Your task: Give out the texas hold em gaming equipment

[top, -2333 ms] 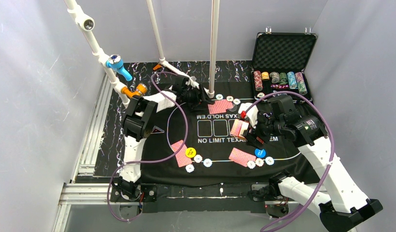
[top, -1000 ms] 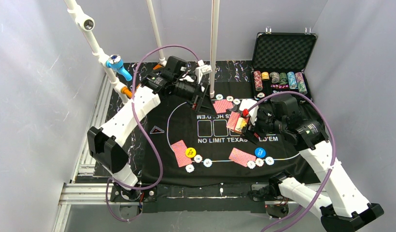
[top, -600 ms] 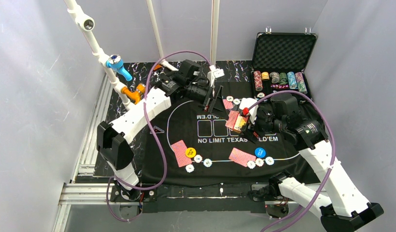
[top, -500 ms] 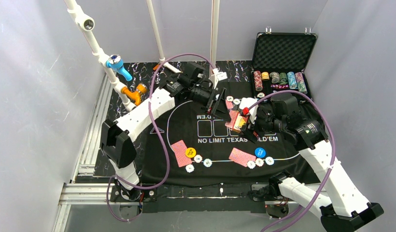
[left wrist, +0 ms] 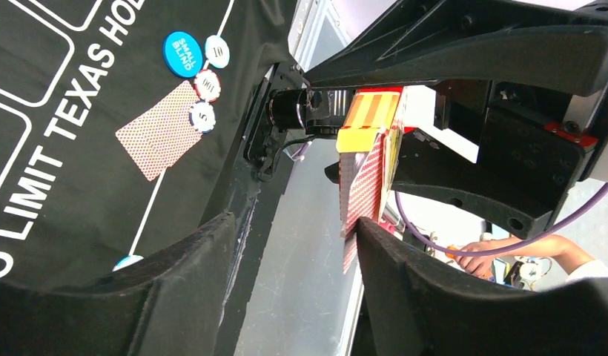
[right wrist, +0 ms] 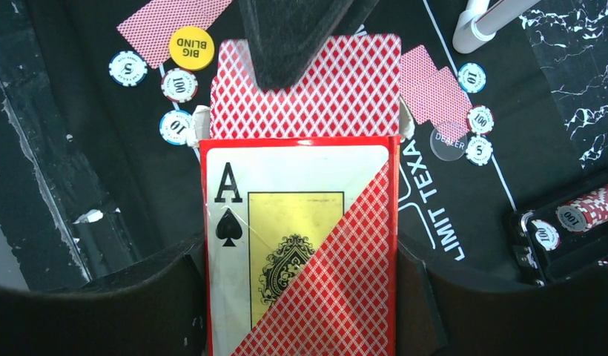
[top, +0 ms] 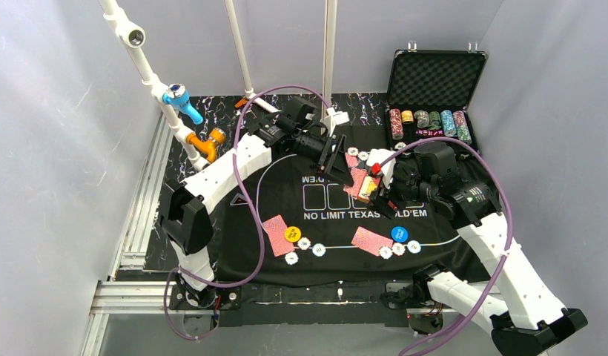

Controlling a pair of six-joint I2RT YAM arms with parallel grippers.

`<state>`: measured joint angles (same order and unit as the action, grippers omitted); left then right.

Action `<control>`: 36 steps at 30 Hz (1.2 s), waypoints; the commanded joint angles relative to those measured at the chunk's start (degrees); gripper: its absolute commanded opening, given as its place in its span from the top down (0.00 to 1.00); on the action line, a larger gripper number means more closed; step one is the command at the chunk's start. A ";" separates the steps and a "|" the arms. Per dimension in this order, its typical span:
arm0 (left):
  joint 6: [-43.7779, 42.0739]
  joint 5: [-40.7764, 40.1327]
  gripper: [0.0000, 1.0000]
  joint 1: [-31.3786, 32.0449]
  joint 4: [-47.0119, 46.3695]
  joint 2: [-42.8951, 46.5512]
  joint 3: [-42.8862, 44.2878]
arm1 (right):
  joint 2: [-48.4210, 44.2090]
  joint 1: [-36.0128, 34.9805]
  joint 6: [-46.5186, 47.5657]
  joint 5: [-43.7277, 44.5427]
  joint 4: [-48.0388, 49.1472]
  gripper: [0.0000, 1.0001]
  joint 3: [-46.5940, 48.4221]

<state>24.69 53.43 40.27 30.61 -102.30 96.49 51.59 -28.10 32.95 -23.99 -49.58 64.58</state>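
I see right gripper [right wrist: 301,297] clamped on card box [right wrist: 301,237], frame centre; left gripper [left wrist: 292,241] jaws apart, straddling protruding red-backed card [left wrist: 362,189].

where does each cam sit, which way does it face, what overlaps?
Top external: fixed above and behind the bases, looking down on the felt mat; both arms show.
Left wrist: on the left gripper, looking past its own fingers at the card box.
Right wrist: on the right gripper, looking along that box toward the mat; own fingers at lower corners.
Shared: both wrist views show the box and red-backed cards sticking out.
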 commanded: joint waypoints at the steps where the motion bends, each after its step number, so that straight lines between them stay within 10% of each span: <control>1: -0.97 -1.27 0.44 -3.12 0.89 2.90 -0.70 | -1.55 0.06 -0.59 -2.34 3.73 0.99 0.64; 6: -0.35 2.70 0.47 -4.21 -8.25 8.26 -3.95 | -1.66 0.06 -0.54 -1.71 3.57 0.99 -0.23; 17: 4.91 1.80 0.20 0.37 -13.76 7.68 -7.81 | -0.72 0.06 -3.76 -2.31 7.05 0.99 -0.17; 29: 12.97 3.05 0.72 -2.38 -20.31 7.64 -11.96 | -1.91 0.06 -4.12 -1.90 6.22 0.99 0.11; 36: 13.77 4.05 0.82 -2.66 -22.65 9.44 -12.99 | -1.77 0.06 -4.02 -1.93 5.99 0.99 0.11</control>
<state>37.78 57.76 38.02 10.31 -96.31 84.55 51.09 -28.01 29.28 -23.03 -47.05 63.83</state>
